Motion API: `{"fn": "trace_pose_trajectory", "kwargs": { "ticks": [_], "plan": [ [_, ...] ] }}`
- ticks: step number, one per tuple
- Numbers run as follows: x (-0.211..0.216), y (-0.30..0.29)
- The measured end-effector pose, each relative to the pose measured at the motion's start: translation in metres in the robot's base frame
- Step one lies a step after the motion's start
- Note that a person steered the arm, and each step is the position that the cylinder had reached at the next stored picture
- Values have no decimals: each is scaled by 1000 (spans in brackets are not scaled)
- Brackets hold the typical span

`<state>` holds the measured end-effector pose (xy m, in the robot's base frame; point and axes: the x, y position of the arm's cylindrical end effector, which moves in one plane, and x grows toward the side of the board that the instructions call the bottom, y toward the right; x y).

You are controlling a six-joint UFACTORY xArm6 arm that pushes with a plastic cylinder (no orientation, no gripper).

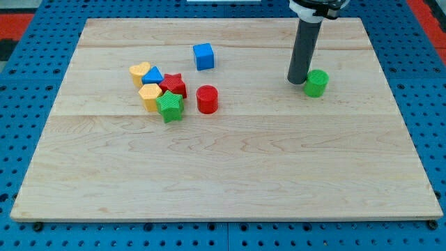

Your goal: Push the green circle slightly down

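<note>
The green circle (317, 83) stands on the wooden board at the view's upper right. My tip (297, 81) rests on the board just to the left of the green circle, touching or nearly touching its left side. The dark rod rises from the tip toward the view's top edge.
A blue cube (203, 56) sits at upper centre. A red circle (207, 100) lies left of centre. Further left is a cluster: yellow heart (139, 72), blue block (152, 75), red star (173, 85), yellow block (150, 95), green star (169, 106). The board's (223, 174) right edge is near the green circle.
</note>
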<state>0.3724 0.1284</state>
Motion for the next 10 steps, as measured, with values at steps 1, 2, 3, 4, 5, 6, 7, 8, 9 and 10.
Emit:
{"fn": "trace_pose_trajectory", "kwargs": {
  "ticks": [1, 2, 3, 4, 5, 6, 7, 8, 9, 10],
  "plan": [
    [18, 1],
    [11, -8],
    [-11, -14],
    [-21, -14],
    [-23, -13],
    [-16, -7],
    [7, -7],
    [2, -2],
    [-18, 2],
    [-18, 41]
  ]
}}
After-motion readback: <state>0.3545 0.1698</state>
